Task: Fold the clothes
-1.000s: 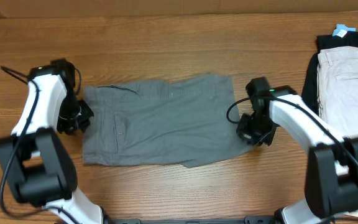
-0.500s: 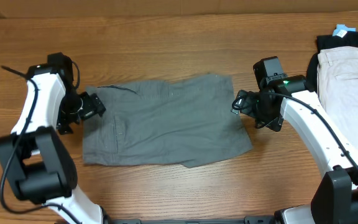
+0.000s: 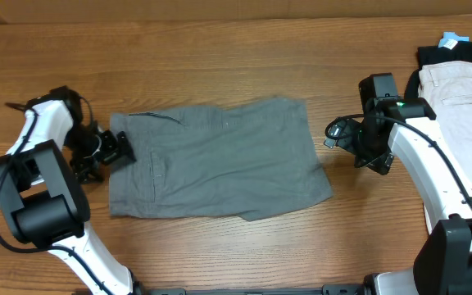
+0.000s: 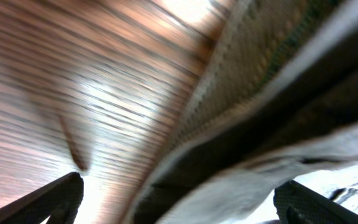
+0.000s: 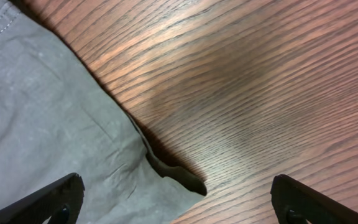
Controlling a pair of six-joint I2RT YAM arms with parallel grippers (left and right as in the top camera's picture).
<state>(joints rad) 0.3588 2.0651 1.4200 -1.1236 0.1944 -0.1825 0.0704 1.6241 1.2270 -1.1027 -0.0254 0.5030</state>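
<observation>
The clothes, a pair of grey shorts (image 3: 220,160), lie flat and folded in the middle of the wooden table (image 3: 236,49). My left gripper (image 3: 109,152) hovers open at their left edge. Its wrist view is blurred; the fingertips (image 4: 48,202) stand wide apart, with a cloth edge (image 4: 241,81) running between them, not gripped. My right gripper (image 3: 338,135) is open just right of the shorts and clear of them. In the right wrist view the shorts (image 5: 48,112) fill the left side, and their corner lies on the wood between the wide fingertips (image 5: 325,202).
A stack of folded garments sits at the right edge of the table, a beige piece (image 3: 461,115) lying over a black one (image 3: 457,53) that carries a blue tag. Bare wood surrounds the shorts.
Both grippers opened and let go of the shorts. The right one drew back up and to the right. The left one moved down. The shorts stayed flat.
</observation>
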